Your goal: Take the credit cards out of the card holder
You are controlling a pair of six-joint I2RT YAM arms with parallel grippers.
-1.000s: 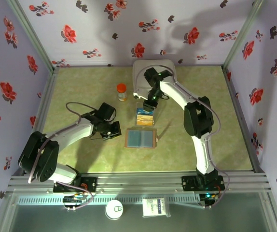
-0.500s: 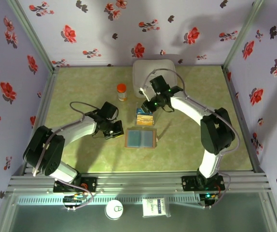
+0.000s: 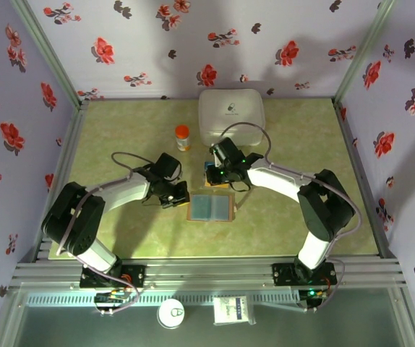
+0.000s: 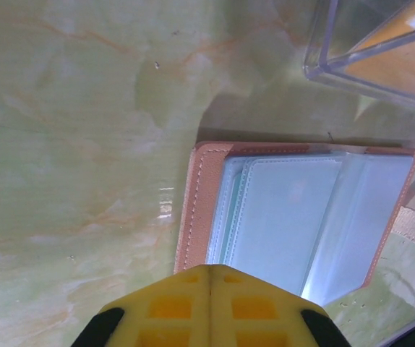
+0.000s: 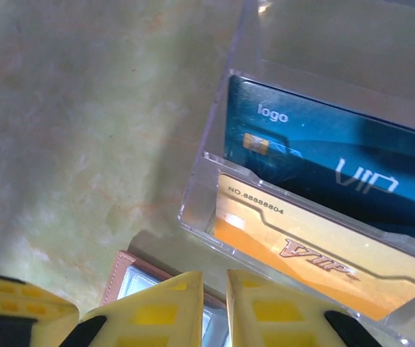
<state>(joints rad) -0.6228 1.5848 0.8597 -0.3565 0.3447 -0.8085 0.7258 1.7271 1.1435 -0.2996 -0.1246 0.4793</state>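
Brown folding card holder [image 3: 210, 207] open on green desk [image 3: 121, 144].
We see L pincer [image 4: 209, 271] shut, empty — R pincer [image 5: 215, 289] barely ajar by clear plastic tray [image 5: 202, 191] w/ blue, orange-yellow credit cards [image 5: 316, 170].

A clear card stand [image 5: 323, 50] stands just behind the open card holder [image 3: 211, 207]; the worktop [image 3: 211, 238] in front lies free.

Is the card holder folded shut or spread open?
Spread open: the card holder lies flat, both blue-grey panels facing up.

Green table [image 3: 121, 137] with card holder [image 3: 211, 207], case [image 3: 230, 116], bottle [image 3: 183, 137]
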